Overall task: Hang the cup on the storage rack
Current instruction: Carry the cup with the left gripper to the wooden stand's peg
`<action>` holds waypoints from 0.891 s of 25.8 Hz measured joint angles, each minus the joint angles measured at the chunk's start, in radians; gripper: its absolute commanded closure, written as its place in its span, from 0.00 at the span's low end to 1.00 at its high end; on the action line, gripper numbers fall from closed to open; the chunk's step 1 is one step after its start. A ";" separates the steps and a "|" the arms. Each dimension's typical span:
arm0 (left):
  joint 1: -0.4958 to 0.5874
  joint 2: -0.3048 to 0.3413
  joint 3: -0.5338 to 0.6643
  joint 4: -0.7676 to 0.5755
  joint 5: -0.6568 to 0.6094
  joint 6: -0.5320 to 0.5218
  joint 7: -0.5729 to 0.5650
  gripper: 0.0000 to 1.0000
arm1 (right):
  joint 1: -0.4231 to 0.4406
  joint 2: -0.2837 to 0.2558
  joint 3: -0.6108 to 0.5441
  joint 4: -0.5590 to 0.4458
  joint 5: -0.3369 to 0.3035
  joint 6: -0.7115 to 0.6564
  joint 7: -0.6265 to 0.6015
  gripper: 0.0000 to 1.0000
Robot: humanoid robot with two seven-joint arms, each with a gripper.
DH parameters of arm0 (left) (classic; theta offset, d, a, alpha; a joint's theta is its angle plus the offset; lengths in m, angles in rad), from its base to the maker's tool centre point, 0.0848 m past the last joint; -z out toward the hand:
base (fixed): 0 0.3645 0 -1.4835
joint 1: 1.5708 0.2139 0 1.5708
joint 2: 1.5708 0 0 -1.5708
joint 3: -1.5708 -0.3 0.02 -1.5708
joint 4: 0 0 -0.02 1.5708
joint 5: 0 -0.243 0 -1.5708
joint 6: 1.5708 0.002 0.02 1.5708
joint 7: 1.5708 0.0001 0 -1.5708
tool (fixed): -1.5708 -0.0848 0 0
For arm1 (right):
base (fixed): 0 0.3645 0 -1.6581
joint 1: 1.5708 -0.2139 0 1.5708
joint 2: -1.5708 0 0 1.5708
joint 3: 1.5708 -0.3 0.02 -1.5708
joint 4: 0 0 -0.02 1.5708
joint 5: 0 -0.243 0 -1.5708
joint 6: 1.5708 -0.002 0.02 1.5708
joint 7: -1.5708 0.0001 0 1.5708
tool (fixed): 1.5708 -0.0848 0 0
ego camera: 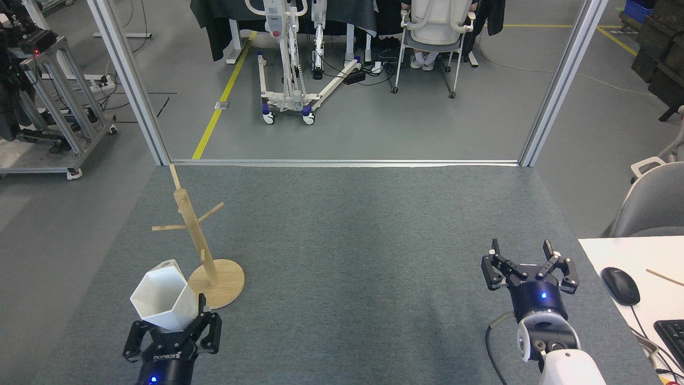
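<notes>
Head view: my left gripper (170,327) grips the white cup (160,295) just beside the storage rack (202,251); my right gripper (526,263) hangs open, well apart.

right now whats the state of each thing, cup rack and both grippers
cup: held upright in the left gripper, mouth open upward, not on a peg
rack: standing upright on the mat, all pegs bare
left gripper: shut on the cup's base
right gripper: open, holding nothing, over the mat
</notes>
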 measured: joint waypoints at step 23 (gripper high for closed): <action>-0.166 0.085 0.071 0.075 -0.164 0.072 -0.233 0.96 | 0.083 0.014 -0.048 0.001 0.014 -0.053 -0.046 0.01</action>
